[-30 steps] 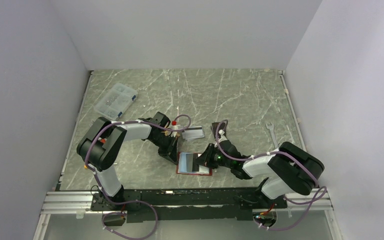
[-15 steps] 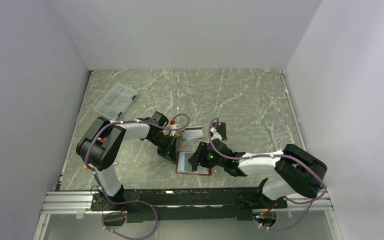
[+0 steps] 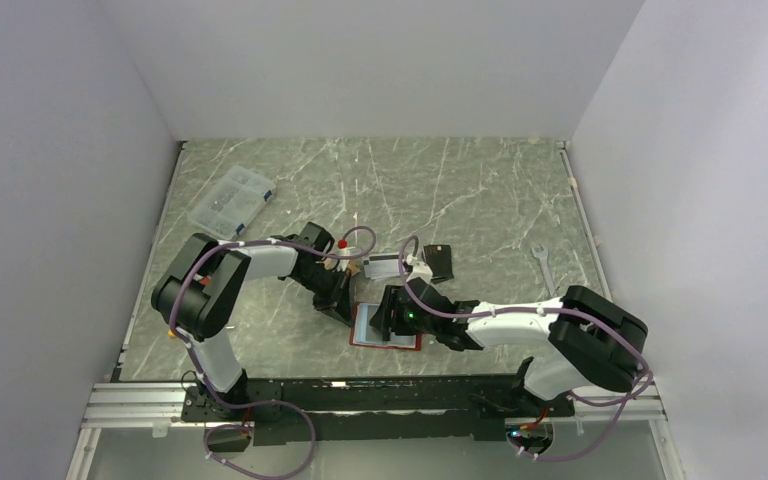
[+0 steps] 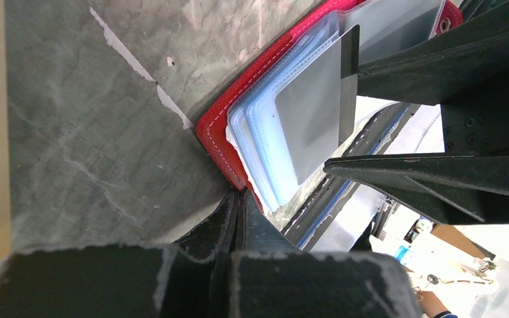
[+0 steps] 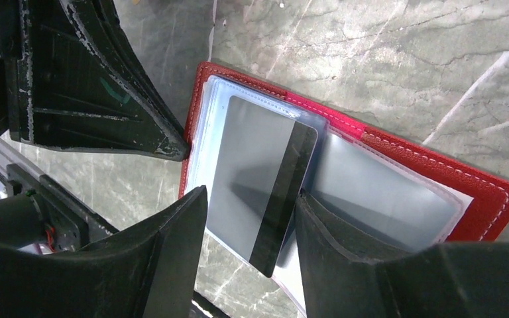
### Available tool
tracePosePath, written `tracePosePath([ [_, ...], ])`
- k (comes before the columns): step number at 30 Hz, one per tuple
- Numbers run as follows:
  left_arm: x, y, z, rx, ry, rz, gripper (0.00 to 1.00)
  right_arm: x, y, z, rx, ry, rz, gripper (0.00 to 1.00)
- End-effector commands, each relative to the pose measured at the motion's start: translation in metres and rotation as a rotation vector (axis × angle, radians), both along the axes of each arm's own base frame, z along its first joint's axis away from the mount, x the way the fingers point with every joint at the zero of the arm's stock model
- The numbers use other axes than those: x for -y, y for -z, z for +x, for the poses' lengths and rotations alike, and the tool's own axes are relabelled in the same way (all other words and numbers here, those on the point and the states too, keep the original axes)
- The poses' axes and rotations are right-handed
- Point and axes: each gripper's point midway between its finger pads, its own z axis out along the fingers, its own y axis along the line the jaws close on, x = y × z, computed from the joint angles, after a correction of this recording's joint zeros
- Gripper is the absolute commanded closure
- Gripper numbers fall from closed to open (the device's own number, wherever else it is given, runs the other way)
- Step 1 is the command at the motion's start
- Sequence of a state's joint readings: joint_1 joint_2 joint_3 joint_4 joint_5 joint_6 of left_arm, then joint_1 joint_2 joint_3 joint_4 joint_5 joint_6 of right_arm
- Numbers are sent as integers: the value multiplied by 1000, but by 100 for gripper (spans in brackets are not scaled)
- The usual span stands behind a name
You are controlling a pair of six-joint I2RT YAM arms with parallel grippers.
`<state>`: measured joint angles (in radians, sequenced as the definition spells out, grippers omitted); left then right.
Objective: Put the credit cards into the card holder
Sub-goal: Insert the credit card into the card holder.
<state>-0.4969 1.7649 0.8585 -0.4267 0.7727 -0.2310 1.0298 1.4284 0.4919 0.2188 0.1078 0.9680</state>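
Grey veined marble tabletop (image 3: 480, 190), plain white walls (image 3: 360, 60) on 3 sides.

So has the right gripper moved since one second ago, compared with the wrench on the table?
Yes. In the top view the right gripper has shifted left, away from the wrench, and now sits over the open card holder.

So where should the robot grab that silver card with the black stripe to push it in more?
Probably the silver card is best pinched at its black-striped end, which pokes past the clear pocket of the red card holder. Come from that open end, one finger on each long edge, as the right fingers already flank it; its other end seems tucked under plastic.
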Motion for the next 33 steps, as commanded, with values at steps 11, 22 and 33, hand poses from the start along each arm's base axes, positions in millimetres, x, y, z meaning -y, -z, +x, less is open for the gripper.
tracePosePath([
  [11,7,-19,10,62,-3,-83,100,20,23,-17,-30,-31,-193,40],
  [22,1,-17,15,60,-32,-75,100,21,9,-26,16,-60,-195,37],
  [33,-1,-17,17,68,-41,-77,100,16,-7,-28,48,-78,-107,39],
])
